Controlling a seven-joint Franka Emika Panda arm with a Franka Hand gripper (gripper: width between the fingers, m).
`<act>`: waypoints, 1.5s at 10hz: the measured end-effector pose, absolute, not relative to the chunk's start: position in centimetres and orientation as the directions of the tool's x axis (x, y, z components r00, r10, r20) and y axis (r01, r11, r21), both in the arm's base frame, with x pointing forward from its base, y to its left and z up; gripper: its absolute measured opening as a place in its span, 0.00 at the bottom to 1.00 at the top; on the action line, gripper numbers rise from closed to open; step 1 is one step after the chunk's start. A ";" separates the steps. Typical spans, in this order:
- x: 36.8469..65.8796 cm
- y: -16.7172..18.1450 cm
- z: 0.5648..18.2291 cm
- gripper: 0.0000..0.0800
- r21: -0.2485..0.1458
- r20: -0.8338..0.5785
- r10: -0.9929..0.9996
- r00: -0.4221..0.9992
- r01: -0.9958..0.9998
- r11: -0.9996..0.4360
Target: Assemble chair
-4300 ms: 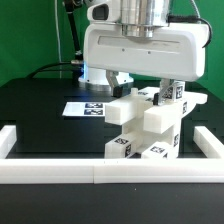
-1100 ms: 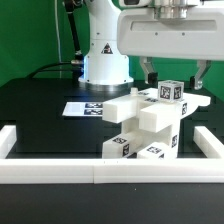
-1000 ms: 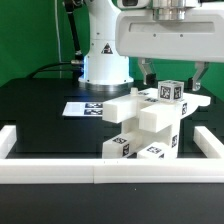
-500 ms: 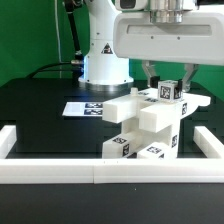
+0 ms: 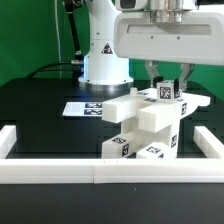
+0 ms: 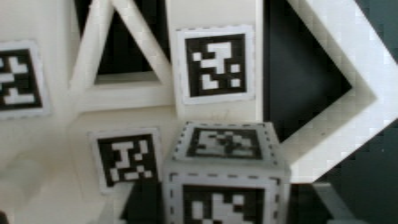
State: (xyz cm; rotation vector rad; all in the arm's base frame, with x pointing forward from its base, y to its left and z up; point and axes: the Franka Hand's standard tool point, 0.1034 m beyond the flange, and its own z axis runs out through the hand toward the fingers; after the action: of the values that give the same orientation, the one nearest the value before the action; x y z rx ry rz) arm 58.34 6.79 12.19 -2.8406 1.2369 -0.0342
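Over the chair [image 5: 140,125], downward-pointing hand [image 5: 168,80] pinches cube [image 5: 168,93].

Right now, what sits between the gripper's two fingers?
The small tagged cube atop the chair; the gripper is shut on it. The exterior view shows it.

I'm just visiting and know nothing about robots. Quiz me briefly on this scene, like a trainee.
1. True or false: the gripper is closed on the small tagged cube atop the chair pieces.
2. The marker board lies: A, to the exterior view's left of the chair pieces; B, on top of them; C, leaning upright against them.
3. Fill in: the table is ___ in colour.
Key: 1 true; 2 A; 3 black.
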 end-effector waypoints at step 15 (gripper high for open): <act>58.2 7.7 12.1 0.36 -0.043 -0.047 -0.994 0.100 -0.994 -0.098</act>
State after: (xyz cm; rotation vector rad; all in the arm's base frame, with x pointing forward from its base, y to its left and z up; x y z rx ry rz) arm 58.25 7.66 12.11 -2.2823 2.0657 0.0097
